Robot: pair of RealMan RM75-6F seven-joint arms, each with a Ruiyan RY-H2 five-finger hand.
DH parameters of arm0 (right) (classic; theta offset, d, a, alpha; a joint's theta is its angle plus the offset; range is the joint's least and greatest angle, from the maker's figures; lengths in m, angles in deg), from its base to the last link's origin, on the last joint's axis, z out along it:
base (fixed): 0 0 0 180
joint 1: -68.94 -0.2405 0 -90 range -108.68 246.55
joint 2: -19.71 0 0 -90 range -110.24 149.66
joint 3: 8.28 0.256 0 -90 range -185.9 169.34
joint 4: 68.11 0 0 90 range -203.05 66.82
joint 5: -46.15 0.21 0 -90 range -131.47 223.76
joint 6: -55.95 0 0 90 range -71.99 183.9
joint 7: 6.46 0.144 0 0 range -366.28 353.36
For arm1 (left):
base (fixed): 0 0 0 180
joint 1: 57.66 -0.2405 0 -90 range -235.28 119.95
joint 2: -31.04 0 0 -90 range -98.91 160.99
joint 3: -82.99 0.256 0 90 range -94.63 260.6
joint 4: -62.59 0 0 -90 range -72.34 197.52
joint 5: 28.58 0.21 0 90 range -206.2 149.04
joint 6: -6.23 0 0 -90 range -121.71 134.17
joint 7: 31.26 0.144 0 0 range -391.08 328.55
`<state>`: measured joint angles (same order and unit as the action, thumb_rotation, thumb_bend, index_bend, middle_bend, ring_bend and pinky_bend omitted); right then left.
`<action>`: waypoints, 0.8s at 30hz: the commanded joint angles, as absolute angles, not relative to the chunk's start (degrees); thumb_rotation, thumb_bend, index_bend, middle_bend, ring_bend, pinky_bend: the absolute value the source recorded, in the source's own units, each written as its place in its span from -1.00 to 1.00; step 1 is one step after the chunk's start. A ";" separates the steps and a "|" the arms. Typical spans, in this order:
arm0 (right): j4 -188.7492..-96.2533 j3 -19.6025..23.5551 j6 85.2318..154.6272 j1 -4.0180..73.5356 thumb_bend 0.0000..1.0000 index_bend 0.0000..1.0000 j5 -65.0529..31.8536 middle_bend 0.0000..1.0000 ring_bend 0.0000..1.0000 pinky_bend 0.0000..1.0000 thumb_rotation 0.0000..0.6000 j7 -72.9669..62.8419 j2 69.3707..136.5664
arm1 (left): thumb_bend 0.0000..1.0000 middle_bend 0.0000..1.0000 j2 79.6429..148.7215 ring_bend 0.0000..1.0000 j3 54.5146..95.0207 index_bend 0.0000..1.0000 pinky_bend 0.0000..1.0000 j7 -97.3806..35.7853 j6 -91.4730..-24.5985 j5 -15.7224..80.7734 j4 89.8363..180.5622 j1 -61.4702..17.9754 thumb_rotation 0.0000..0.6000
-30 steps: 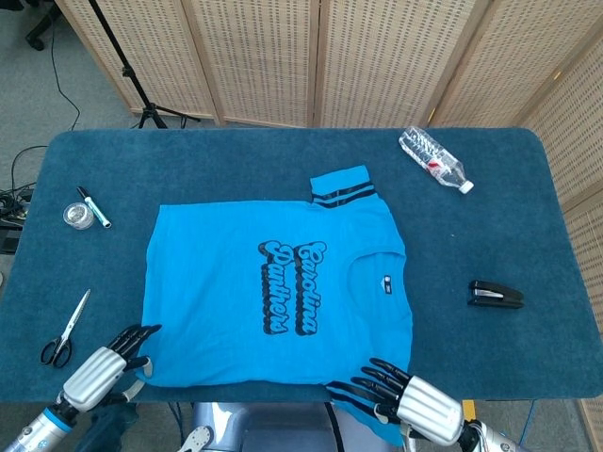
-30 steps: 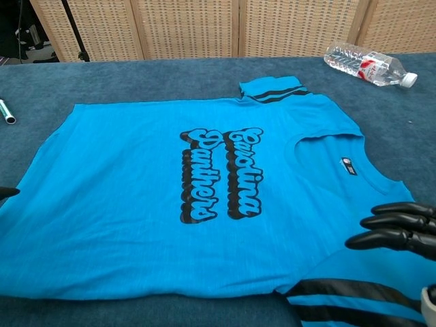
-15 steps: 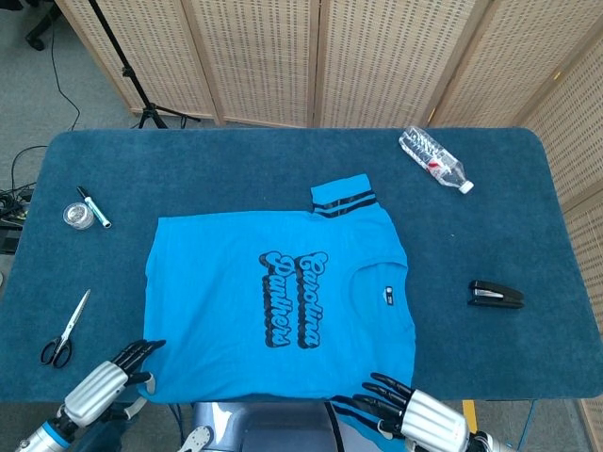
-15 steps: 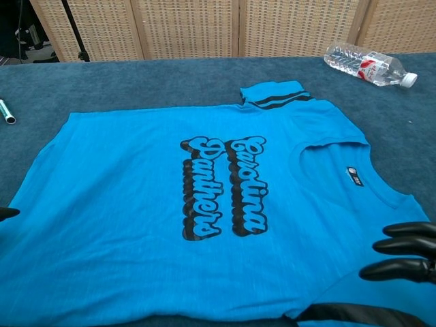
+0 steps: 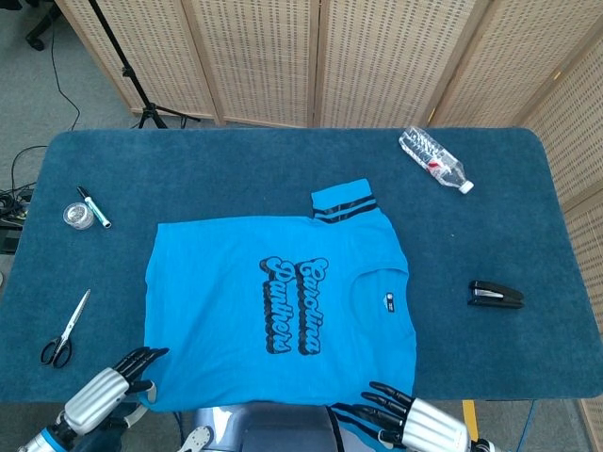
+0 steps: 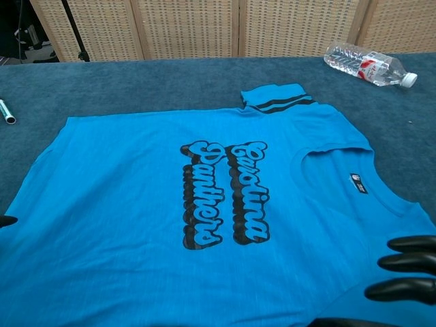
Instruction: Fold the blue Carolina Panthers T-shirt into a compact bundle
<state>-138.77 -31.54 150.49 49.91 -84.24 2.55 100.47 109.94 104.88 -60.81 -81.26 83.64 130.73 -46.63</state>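
Observation:
The blue Carolina Panthers T-shirt (image 5: 283, 301) lies flat and print up on the dark blue table, collar toward the right; in the chest view the T-shirt (image 6: 136, 204) fills the foreground. Its near edge reaches the table's front edge. My left hand (image 5: 104, 391) holds the shirt's near left corner; in the chest view only a dark tip of the left hand (image 6: 7, 221) shows. My right hand (image 5: 419, 424) has its fingers laid over the near edge by the shoulder, and the right hand (image 6: 409, 269) is a little above the table, thumb hidden. The far sleeve (image 5: 343, 201) sticks out.
A water bottle (image 5: 433, 158) lies at the back right, a black stapler (image 5: 496, 295) to the shirt's right. Scissors (image 5: 64, 330), a marker (image 5: 93, 206) and a small round tin (image 5: 79, 216) sit at the left. Folding screens stand behind the table.
Both hands have drawn back toward me, and the whole shirt has slid with them toward the table's front edge. The near striped sleeve has dropped out of the chest view.

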 commanded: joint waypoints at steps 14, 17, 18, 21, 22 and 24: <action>-140.17 -29.56 151.25 49.40 0.29 0.29 -82.19 -0.78 -1.00 -1.00 1.00 4.38 99.54 | 0.22 -1.00 109.31 -1.00 102.95 0.59 -1.00 -60.95 -80.55 82.09 132.85 -45.60 1.00; -141.38 -28.12 151.55 48.77 0.29 0.29 -80.24 -0.78 -1.00 -1.00 1.00 6.11 98.66 | 0.22 -1.00 108.81 -1.00 101.83 0.59 -1.00 -61.21 -79.42 80.82 134.69 -44.71 1.00; -141.83 -27.53 151.66 48.53 0.29 0.29 -79.51 -0.78 -1.00 -1.00 1.00 6.63 98.29 | 0.22 -1.00 108.60 -1.00 101.28 0.59 -1.00 -61.06 -79.12 80.26 135.33 -44.42 1.00; -142.75 -26.33 151.50 47.94 0.29 0.29 -78.06 -0.78 -1.00 -1.00 1.00 7.41 97.38 | 0.22 -1.00 107.98 -1.00 100.25 0.59 -1.00 -60.36 -78.00 79.20 136.95 -43.62 1.00; -143.14 -25.77 151.41 47.74 0.29 0.29 -77.35 -0.78 -1.00 -1.00 1.00 7.63 97.00 | 0.22 -1.00 107.69 -1.00 99.86 0.59 -1.00 -60.36 -77.58 78.75 137.71 -43.29 1.00; -143.89 -24.85 151.24 47.40 0.29 0.29 -76.10 -0.78 -1.00 -1.00 1.00 8.17 96.37 | 0.22 -1.00 107.18 -1.00 99.10 0.59 -1.00 -59.97 -77.05 78.02 138.85 -42.78 1.00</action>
